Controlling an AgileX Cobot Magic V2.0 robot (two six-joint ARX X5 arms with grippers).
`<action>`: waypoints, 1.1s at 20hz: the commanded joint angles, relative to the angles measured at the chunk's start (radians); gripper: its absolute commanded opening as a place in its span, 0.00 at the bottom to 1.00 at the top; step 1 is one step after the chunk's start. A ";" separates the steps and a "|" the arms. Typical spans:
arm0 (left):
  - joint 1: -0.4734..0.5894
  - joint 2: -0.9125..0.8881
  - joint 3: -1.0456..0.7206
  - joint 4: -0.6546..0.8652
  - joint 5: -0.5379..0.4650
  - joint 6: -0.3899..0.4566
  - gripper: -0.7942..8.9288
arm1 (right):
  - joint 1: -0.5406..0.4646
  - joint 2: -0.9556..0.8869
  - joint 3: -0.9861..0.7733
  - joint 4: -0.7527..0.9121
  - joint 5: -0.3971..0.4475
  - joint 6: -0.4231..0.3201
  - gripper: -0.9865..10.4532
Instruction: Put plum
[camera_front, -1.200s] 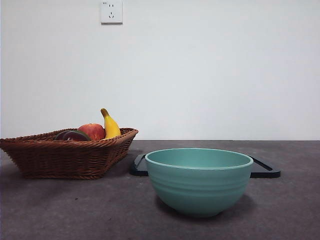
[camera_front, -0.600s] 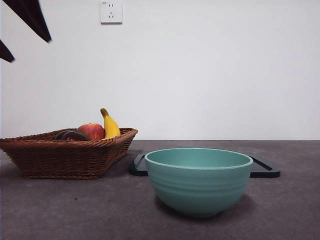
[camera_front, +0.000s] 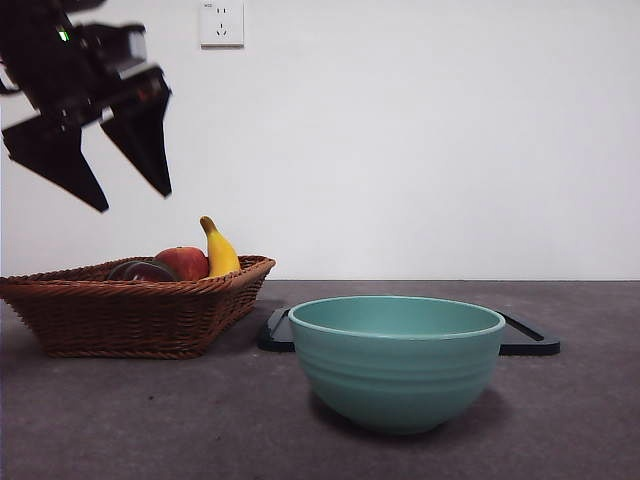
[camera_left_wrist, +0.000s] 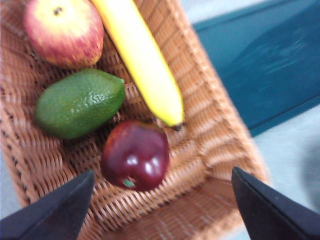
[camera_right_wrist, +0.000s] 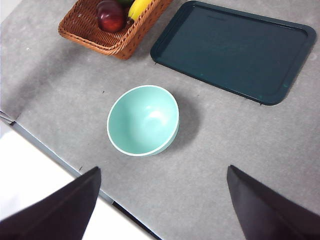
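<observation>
The plum (camera_left_wrist: 135, 155) lay in the wicker basket (camera_front: 130, 305), near one of its corners, with the tip of the banana (camera_left_wrist: 142, 60) just beside it and the green oval fruit (camera_left_wrist: 80, 102) close on its other side. The red-orange apple (camera_left_wrist: 62, 30) sat farther in, beyond the green fruit and beside the banana. The left hand (camera_front: 135, 200) hung in the air above the basket, its two black jaws spread wide and holding nothing; in its wrist view the plum sat between the jaw tips, well below them.

On the grey desk (camera_front: 150, 420), the teal bowl (camera_front: 397, 360) stood apart from the basket, nearer the front camera, and held nothing that could be seen. The dark tray (camera_right_wrist: 235, 47) lay flat just beside the basket, behind the bowl. The right hand (camera_right_wrist: 162, 185) was high over the desk on the bowl's side, jaws wide apart and holding nothing, well away from the basket.
</observation>
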 joint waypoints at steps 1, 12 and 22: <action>-0.013 0.057 0.026 0.021 -0.010 0.061 0.54 | 0.004 0.006 0.018 0.003 -0.003 0.000 0.44; -0.023 0.193 0.026 0.068 -0.054 0.123 0.54 | 0.004 0.006 0.018 0.003 -0.003 0.014 0.44; -0.023 0.239 0.026 0.090 -0.054 0.124 0.53 | 0.004 0.006 0.018 0.003 -0.003 0.014 0.44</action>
